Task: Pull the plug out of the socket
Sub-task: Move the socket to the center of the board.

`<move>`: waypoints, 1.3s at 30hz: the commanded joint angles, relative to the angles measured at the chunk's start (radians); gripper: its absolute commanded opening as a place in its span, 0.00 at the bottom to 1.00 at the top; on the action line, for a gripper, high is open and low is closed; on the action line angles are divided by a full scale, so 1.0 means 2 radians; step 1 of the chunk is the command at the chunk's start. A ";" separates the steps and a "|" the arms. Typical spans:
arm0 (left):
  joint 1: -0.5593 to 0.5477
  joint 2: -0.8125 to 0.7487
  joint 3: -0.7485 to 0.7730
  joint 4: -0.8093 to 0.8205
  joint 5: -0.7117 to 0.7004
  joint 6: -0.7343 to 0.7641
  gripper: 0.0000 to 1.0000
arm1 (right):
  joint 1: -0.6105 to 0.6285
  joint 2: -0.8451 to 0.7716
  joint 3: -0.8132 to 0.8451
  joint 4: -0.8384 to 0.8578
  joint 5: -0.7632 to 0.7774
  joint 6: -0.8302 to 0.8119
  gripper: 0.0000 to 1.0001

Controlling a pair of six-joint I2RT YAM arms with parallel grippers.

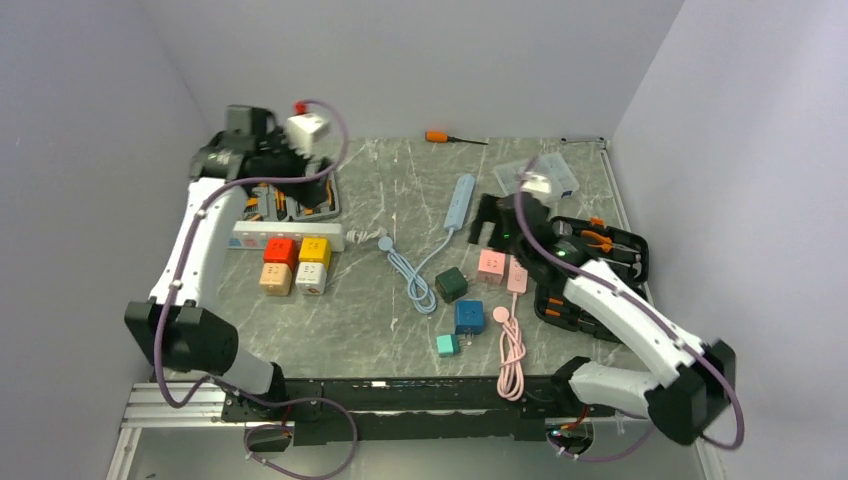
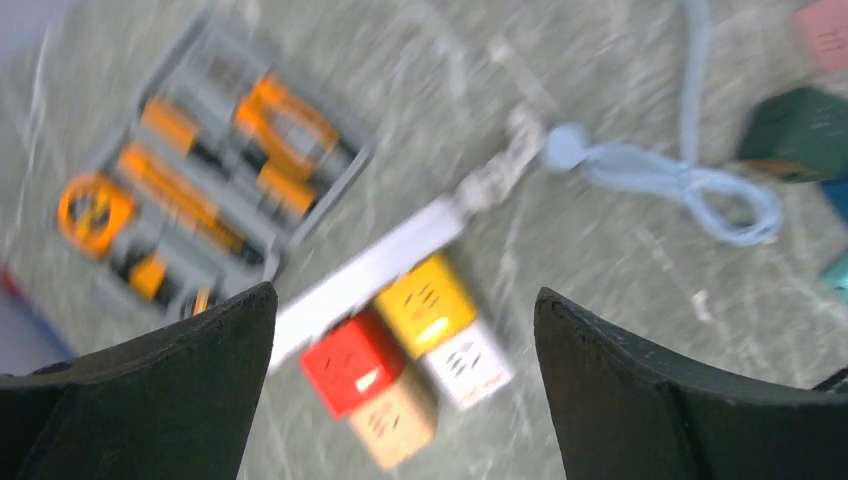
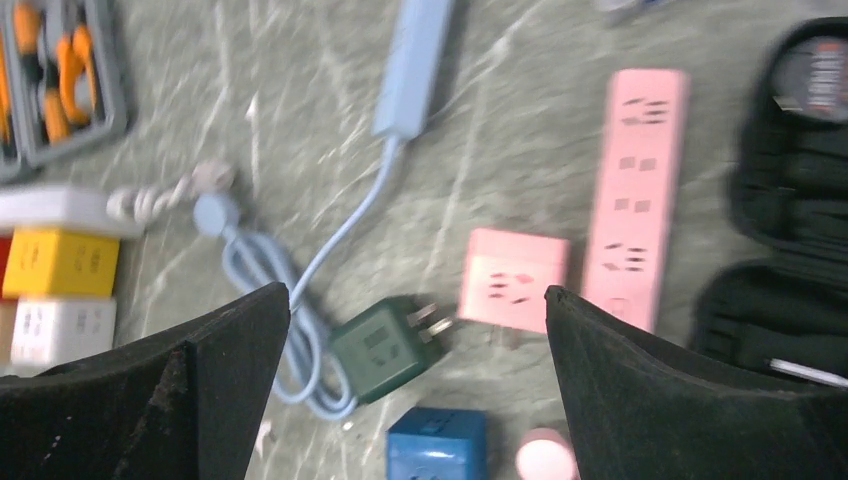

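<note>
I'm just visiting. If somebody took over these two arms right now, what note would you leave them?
Tools: left tool open, empty, raised; right tool open, empty, over the pink cube.
Plugs: red cube and yellow cube sit against the white strip; the pink cube sits beside the pink strip.
Done: nothing gripped.
Left: grasp a plug, pull it off.
</note>
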 commanded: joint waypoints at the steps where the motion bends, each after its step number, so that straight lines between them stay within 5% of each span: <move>1: 0.128 -0.030 -0.074 -0.002 0.008 0.045 0.99 | 0.080 0.067 0.046 0.036 -0.010 -0.014 1.00; 4: 0.199 -0.011 -0.092 0.008 0.011 0.055 0.99 | 0.111 0.118 0.075 0.043 -0.012 -0.019 1.00; 8: 0.227 0.014 -0.124 0.034 -0.005 0.064 0.99 | 0.145 0.144 0.098 0.047 -0.006 -0.028 1.00; 22: 0.227 0.129 -0.091 0.089 0.028 0.034 0.99 | 0.211 0.077 -0.014 0.080 0.013 -0.001 1.00; 27: 0.227 0.176 -0.072 0.041 0.051 0.069 0.99 | 0.218 0.050 -0.043 0.082 0.020 0.009 1.00; 39: 0.228 0.153 -0.136 -0.012 0.079 0.137 0.99 | 0.218 0.033 -0.061 0.089 0.028 0.007 1.00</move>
